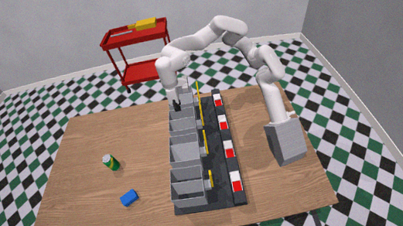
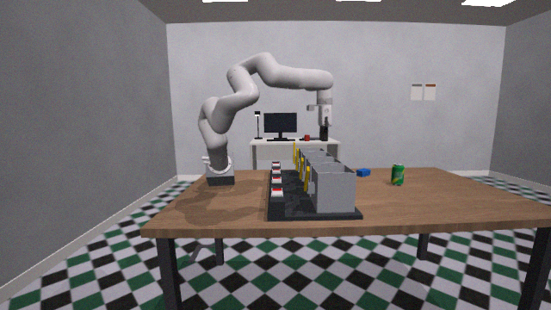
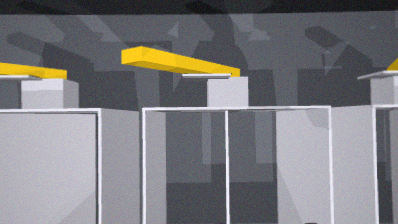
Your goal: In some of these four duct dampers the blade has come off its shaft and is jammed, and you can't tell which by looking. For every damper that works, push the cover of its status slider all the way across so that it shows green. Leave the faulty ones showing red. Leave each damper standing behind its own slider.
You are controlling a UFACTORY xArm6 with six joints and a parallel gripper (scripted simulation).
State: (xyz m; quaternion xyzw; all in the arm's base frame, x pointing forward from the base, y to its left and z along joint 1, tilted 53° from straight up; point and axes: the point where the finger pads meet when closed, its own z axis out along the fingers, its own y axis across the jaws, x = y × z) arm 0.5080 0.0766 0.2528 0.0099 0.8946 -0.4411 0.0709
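Observation:
Four grey box dampers stand in a row on a dark base plate (image 1: 212,154): the farthest (image 1: 184,96), then (image 1: 183,125), (image 1: 184,151) and the nearest (image 1: 188,189). Each has a yellow lever, such as the one on the third damper (image 1: 205,141). In front of them four sliders (image 1: 218,100) (image 1: 222,122) (image 1: 229,149) (image 1: 236,182) all show red beside a white cover. My gripper (image 1: 176,105) hangs above the far end of the row, on the side away from the sliders, part-way open and empty; it also shows in the exterior view (image 2: 324,133). The wrist view shows one damper (image 3: 235,160) with its yellow lever (image 3: 180,61) in the centre and parts of two others with theirs at the edges; my fingers are out of that frame.
A green can (image 1: 110,162) and a blue block (image 1: 129,197) lie on the table's left half. My grey base box (image 1: 286,142) stands right of the sliders. A red cart (image 1: 136,51) stands on the floor behind the table.

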